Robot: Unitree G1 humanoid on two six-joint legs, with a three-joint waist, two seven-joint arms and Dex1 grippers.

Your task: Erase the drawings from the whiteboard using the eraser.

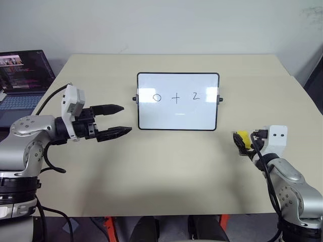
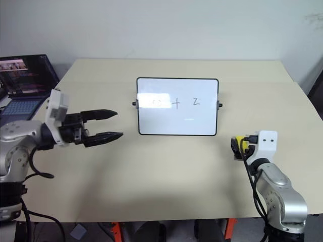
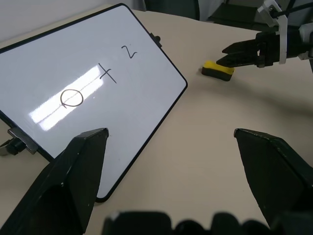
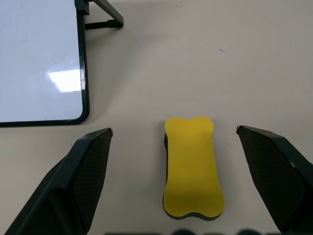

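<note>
The whiteboard (image 1: 177,117) stands propped on the middle of the table, black-framed, with the drawings (image 1: 176,98) in one row: a circle, a plus sign and a "2". The yellow eraser (image 4: 191,166) lies flat on the table to the right of the board, dark felt underneath. My right gripper (image 4: 174,129) is open with one finger on each side of the eraser, and neither touches it. My left gripper (image 1: 126,119) hovers open and holds nothing, to the left of the board and pointing toward it.
An open laptop (image 1: 22,75) sits beyond the table's far left corner. The beige table (image 1: 151,171) has bare surface in front of the board. The board's stand legs (image 4: 105,14) reach out behind it.
</note>
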